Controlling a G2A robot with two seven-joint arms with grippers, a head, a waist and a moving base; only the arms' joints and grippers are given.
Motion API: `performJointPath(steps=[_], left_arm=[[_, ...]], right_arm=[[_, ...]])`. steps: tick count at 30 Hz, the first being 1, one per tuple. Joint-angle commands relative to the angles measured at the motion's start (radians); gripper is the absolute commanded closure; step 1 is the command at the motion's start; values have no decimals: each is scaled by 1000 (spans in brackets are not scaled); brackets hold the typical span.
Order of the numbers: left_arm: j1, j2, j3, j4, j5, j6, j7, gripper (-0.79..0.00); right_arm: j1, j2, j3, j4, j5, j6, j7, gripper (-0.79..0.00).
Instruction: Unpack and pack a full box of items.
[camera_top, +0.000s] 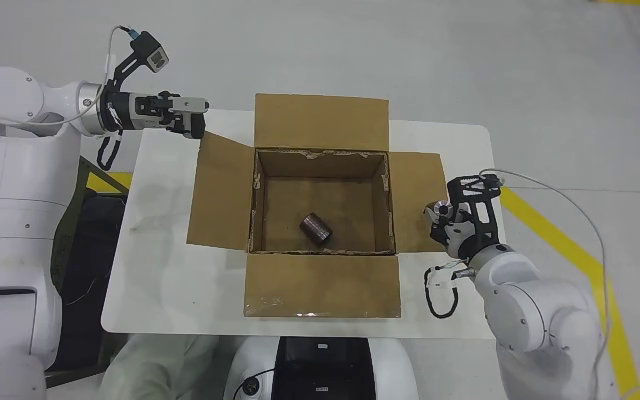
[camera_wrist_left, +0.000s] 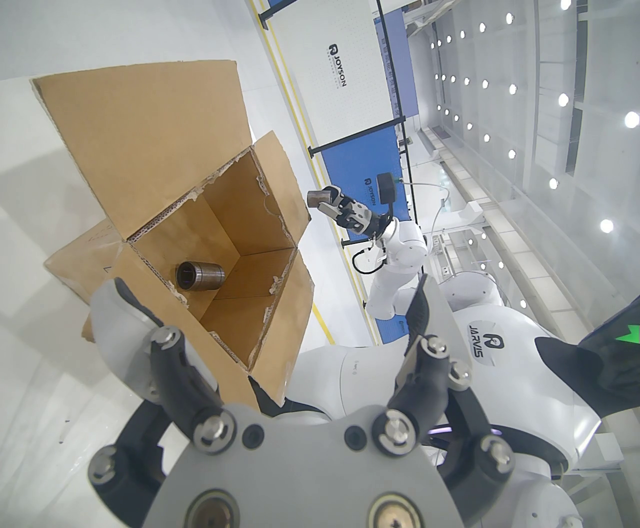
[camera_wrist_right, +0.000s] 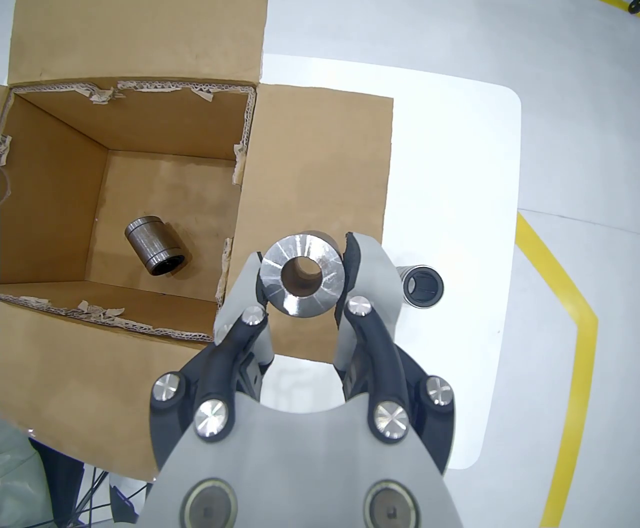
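Note:
An open cardboard box (camera_top: 320, 285) (camera_wrist_left: 150, 150) (camera_wrist_right: 310, 150) stands mid-table with all flaps spread. One dark metal cylinder (camera_top: 318, 228) (camera_wrist_left: 199, 276) (camera_wrist_right: 155, 245) lies on its side on the box floor. My right gripper (camera_top: 438, 215) (camera_wrist_right: 302, 277) hangs over the box's right flap, shut on a silver metal cylinder (camera_wrist_right: 302, 275) with a hole through it; far off in the left wrist view, the right gripper (camera_wrist_left: 322, 200) shows that load too. A third cylinder (camera_wrist_right: 422, 286) stands upright on the table beside that flap. My left gripper (camera_top: 192, 115) (camera_wrist_left: 270, 310) is open with nothing in it, above the table's far left corner.
The white table (camera_top: 160, 260) (camera_wrist_right: 450, 150) has bare room to the left of the box and a narrower strip on the right. A yellow line (camera_top: 560, 250) runs across the floor past the table's right edge.

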Motion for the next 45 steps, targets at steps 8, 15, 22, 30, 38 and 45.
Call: performJointPath(steps=[8, 15, 22, 30, 38, 45], left_arm=[[0, 0, 0, 0, 0, 0, 0, -785], [0, 0, 0, 0, 0, 0, 0, -785], [0, 0, 0, 0, 0, 0, 0, -785], [0, 0, 0, 0, 0, 0, 0, -785], [0, 0, 0, 0, 0, 0, 0, -785], [0, 0, 0, 0, 0, 0, 0, -785]], right_arm=[[-9, 0, 3, 3, 5, -4, -25, 0], [-60, 7, 67, 0, 52, -63, -108, 0], [-124, 16, 199, 0, 155, -144, -183, 0], [-239, 27, 400, 0, 273, -252, -247, 0], [-358, 33, 511, 0, 318, -344, -274, 0], [-471, 32, 509, 0, 308, -368, -320, 0]])
